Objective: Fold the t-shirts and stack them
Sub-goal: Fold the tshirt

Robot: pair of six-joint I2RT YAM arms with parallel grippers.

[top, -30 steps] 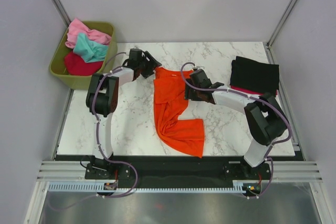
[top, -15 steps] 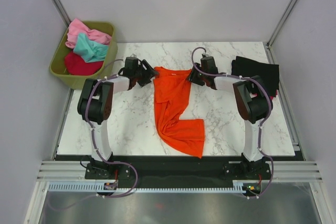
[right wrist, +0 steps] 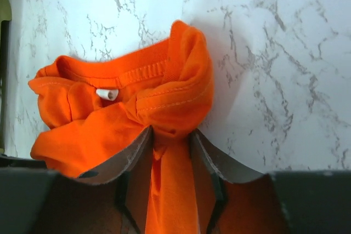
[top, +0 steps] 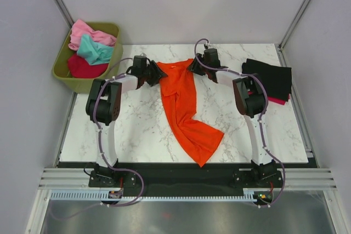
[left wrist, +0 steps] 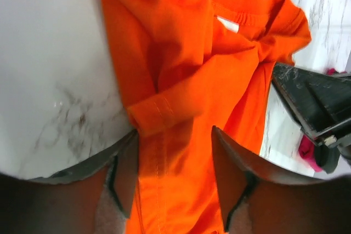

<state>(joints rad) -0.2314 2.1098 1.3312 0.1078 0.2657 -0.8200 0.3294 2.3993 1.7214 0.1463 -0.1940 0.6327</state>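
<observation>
From overhead I see the large bright orange cloth t-shirt (top: 184,108) lying mid-desk. Its collar end at the far side lies between my two claws, and its long creased body trails toward the near edge. The left claw (top: 155,74) is open over one shoulder and the right claw (top: 193,65) has the other.

The wrist cameras show the fingers most closely. On the left, the fingers (left wrist: 125,173) stand open with orange cloth loose between them, beside a folded hem. On the right, the fingers (right wrist: 131,163) pinch a narrow gather just below the ribbed collar, where a small white neck label (right wrist: 107,94) shows.

The overhead view alone gives me the rest. I count six shirts:
- the orange one;
- a crumpled pink shirt (top: 88,32), a teal shirt (top: 94,50) and a crimson shirt (top: 85,68), heaped in the one olive-green plastic bin (top: 85,85) off the desk's far left corner;
- a folded black shirt (top: 269,78) lying on a red shirt (top: 276,100) at the desk's far right.

There are two arms and two claws. The desk (top: 137,130) is white marble with grey veins, closed in by plain pale grey walls.
</observation>
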